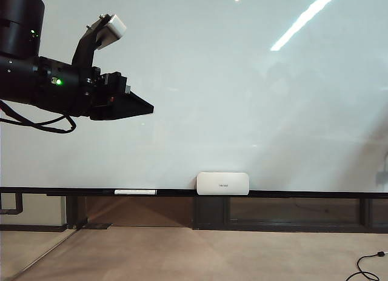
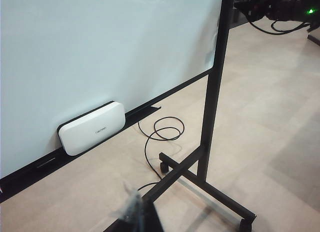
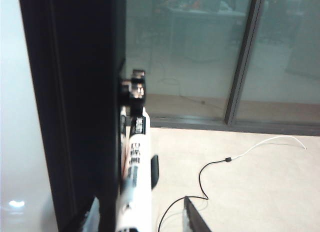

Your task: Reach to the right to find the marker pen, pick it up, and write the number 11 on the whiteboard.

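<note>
The whiteboard [image 1: 242, 99] fills the exterior view; the number 11 is not in view on it. In the right wrist view the marker pen [image 3: 136, 167], white with black print, runs along the board's dark edge post [image 3: 75, 117], its far end in a dark clip [image 3: 132, 89]. My right gripper [image 3: 140, 202] is open, one finger on each side of the pen, with a gap between the pen and the dark finger [image 3: 195, 217] on its floor side. It is outside the exterior view. My left gripper [image 1: 140, 108] hangs shut and empty before the board's upper left.
A white rounded box [image 1: 222, 183] stands on the dark lower rail [image 1: 291, 194], and a slim white stick [image 1: 135, 191] lies on that rail to its left. The board's black stand and foot [image 2: 210, 182] and a black cable [image 2: 155, 137] lie on the floor. A glass wall [image 3: 200, 57] lies beyond.
</note>
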